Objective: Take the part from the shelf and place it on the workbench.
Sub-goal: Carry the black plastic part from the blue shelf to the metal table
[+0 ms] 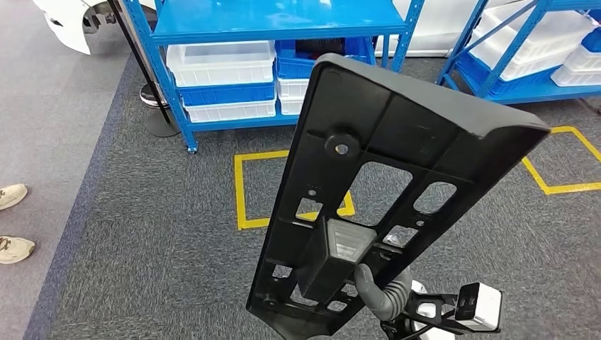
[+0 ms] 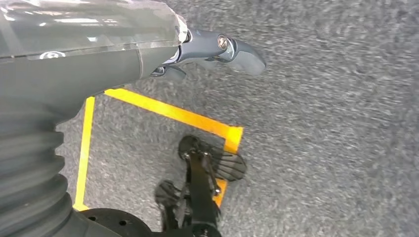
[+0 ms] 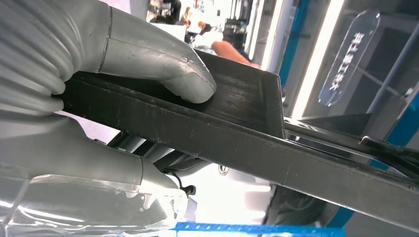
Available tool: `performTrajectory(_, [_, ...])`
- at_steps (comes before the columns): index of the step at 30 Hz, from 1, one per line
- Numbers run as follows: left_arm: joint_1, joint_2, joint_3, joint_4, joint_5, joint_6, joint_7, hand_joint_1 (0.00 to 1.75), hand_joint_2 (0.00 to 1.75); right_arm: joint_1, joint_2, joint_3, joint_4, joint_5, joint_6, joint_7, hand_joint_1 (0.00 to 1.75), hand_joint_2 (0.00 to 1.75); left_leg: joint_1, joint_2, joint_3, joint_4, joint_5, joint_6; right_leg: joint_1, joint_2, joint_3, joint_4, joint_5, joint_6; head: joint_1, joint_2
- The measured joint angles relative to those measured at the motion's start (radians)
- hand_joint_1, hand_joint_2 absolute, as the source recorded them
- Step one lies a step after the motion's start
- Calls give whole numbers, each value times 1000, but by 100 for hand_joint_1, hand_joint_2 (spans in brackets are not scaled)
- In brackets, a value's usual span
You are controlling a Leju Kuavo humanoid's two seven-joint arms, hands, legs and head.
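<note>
Gripping the black part [image 1: 368,191] in the right hand [image 3: 99,98], off the shelf [image 1: 269,28] already; left hand [image 2: 217,49] hanging empty, loosely released; desk placement remaining.

One part [image 1: 397,163], two shelves [image 1: 283,28].

Open grey carpet [image 1: 163,241] lay ahead, bounded by 2 blue shelving racks [image 1: 234,64], a black stand base [image 1: 161,124], and a person's shoes [image 1: 13,219] at left.
</note>
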Motion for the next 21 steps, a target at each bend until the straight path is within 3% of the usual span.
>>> performTrajectory(1, [0, 0, 0, 0, 1, 0, 0, 0, 175, 0, 0, 0, 1, 1, -1, 0, 175, 175, 0, 0, -15, 6, 7, -3, 0, 0, 47, -55, 25, -3, 0, 0])
performTrajectory(3, [0, -2, 0, 0, 2, 0, 0, 0, 175, -1, -1, 0, 1, 2, -1, 0, 175, 175, -2, -2, -36, 16, 20, -11, 4, 1, 153, -201, 30, -13, 0, 0])
performTrajectory(4, [0, -3, 0, 0, 2, 1, 0, 0, 175, -2, -1, 0, 1, 2, -1, 0, 175, 175, -3, -3, -41, 18, 27, -16, 7, 2, 185, -254, 21, -19, 0, 0])
performTrajectory(5, [0, -4, 0, 0, 3, 1, -1, 0, 175, -2, -1, 0, 1, 3, -1, 0, 175, 175, -4, -3, -44, 18, 35, -23, 10, 2, 198, -280, 11, -24, 0, 0])
performTrajectory(7, [1, -4, 0, 0, 3, 2, -1, 0, 175, -2, -1, 0, 2, 3, -1, 0, 175, 175, -2, -3, -49, 16, 49, -35, 10, 1, 188, -290, 24, -37, 0, 0])
performTrajectory(8, [2, -5, 0, 0, 3, 4, -1, 0, 175, -3, -2, 0, 2, 3, -1, 0, 175, 175, -1, -4, -56, 22, 39, -41, 8, 0, 178, -292, 36, -44, 0, 0])
performTrajectory(10, [3, -7, 0, 0, 3, 6, -1, 0, 175, -3, -2, 0, 3, 4, -1, 0, 175, 175, 1, -5, -83, 88, -37, -49, 4, -4, 152, -297, 62, -57, 0, 0])
performTrajectory(12, [3, -8, 1, 0, 3, 7, -1, 0, 175, -2, -2, -1, 4, 4, -1, 0, 175, 175, 3, -5, -113, 214, -134, -55, 8, -5, 122, -296, 85, -64, 0, 0])
performTrajectory(13, [3, -8, 1, 0, 3, 8, -1, 0, 175, -2, -2, -1, 5, 4, -1, 0, 175, 175, 3, -5, -119, 269, -155, -57, 10, -6, 106, -294, 96, -64, 0, 0])
performTrajectory(14, [3, -8, 1, 0, 3, 8, -1, 0, 175, -2, -2, -1, 6, 4, -1, 0, 175, 175, 3, -5, -113, 299, -151, -58, 11, -6, 90, -291, 107, -64, 0, 0])
performTrajectory(15, [3, -8, 1, 0, 3, 8, -1, 0, 175, -2, -2, -1, 7, 4, -1, 0, 175, 175, 3, -5, -91, 294, -128, -58, 12, -6, 74, -287, 117, -63, 0, 0])
performTrajectory(17, [2, -7, 1, 0, 4, 9, -2, 0, 175, -1, -2, -1, 7, 4, -1, 1, 175, 175, 2, -6, 6, 183, -81, -50, 13, -6, 46, -278, 134, -59, 0, 0])
performTrajectory(19, [-1, -7, 1, 0, 8, 10, -4, 0, 175, -2, -2, 0, 7, 4, -2, 1, 175, 175, -2, -6, 108, 35, -89, -38, 16, -7, 31, -271, 151, -50, 0, 0])
performTrajectory(21, [-3, -7, 3, 0, 12, 11, -9, 0, 175, -2, -2, 1, 7, 4, -7, 2, 175, 175, -9, -6, 138, -24, -105, -26, 15, -9, 27, -271, 168, -39, 0, 0])
